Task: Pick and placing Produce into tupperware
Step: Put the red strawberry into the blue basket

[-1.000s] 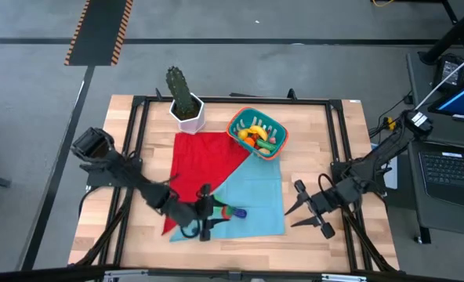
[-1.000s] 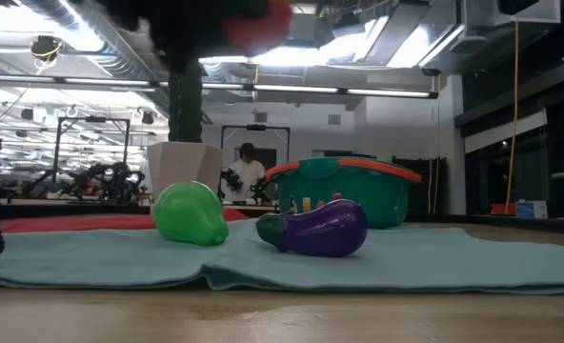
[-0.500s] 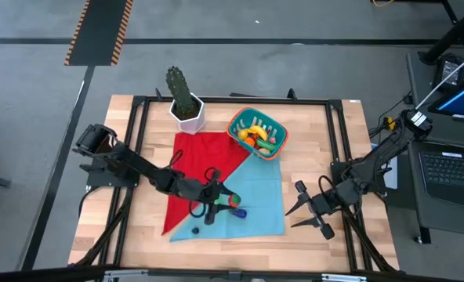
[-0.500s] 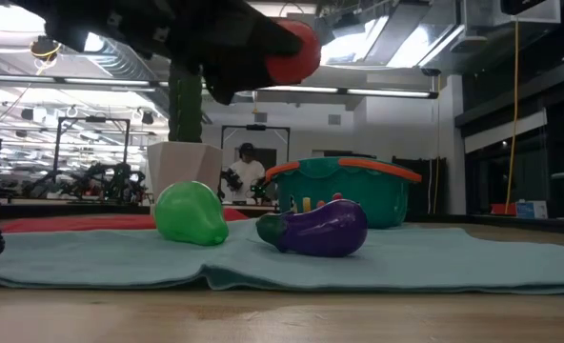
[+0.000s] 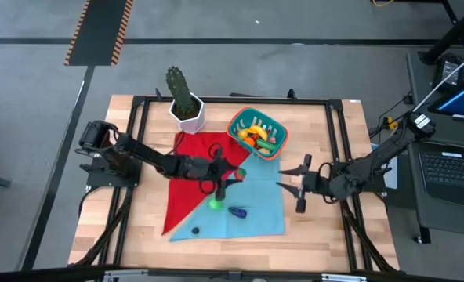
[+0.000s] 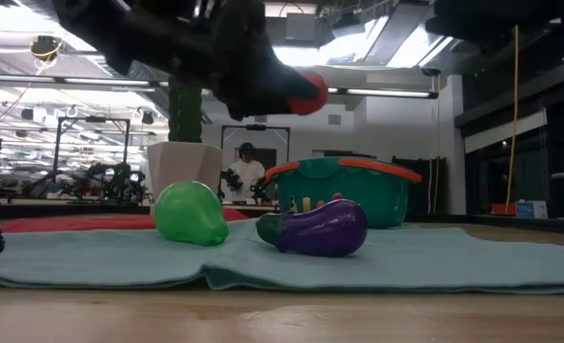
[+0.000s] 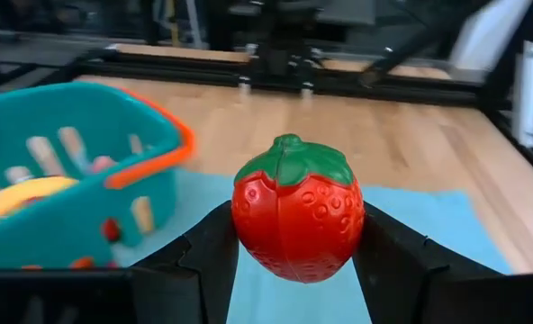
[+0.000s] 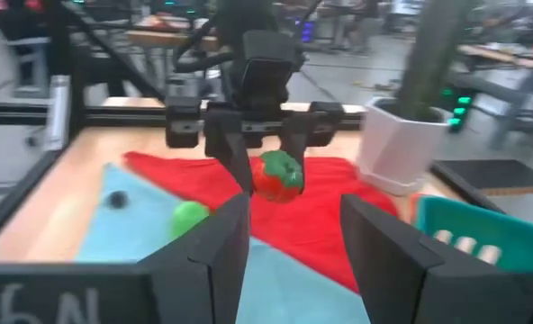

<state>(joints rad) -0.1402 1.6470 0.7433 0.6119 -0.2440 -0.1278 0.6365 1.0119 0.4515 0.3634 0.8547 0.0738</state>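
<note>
My left gripper [image 5: 232,177] is shut on a red toy strawberry [image 7: 295,214] with a green cap, above the cloths and just near of the teal tub [image 5: 257,133]. The tub has an orange rim and holds several toy pieces. A green pear [image 5: 215,204], a purple eggplant [image 5: 237,211] and a small dark berry [image 5: 194,231] lie on the light-blue cloth [image 5: 259,196]. My right gripper [image 5: 293,182] is open and empty, right of the strawberry, with its fingers pointing toward the table's left. My left gripper pinches the strawberry's two opposite sides [image 7: 239,216] between its two fingers [image 7: 199,261]. The fingers come from the table's left. The strawberry is lifted clear of the cloths, its green cap [image 7: 293,160] up, and it also shows in the low view [image 6: 306,93].
A tall green cactus in a white pot [image 5: 186,111] stands at the far edge, left of the tub. A red cloth [image 5: 204,153] lies beside the light-blue one. A black frame [image 5: 334,125] runs around the table. A person [image 6: 247,171] shows far behind.
My left gripper has carried the strawberry from the near part of the light-blue cloth toward the far right, close to the tub. My right gripper has swung toward the table's far side and middle, and its fingers now point left.
</note>
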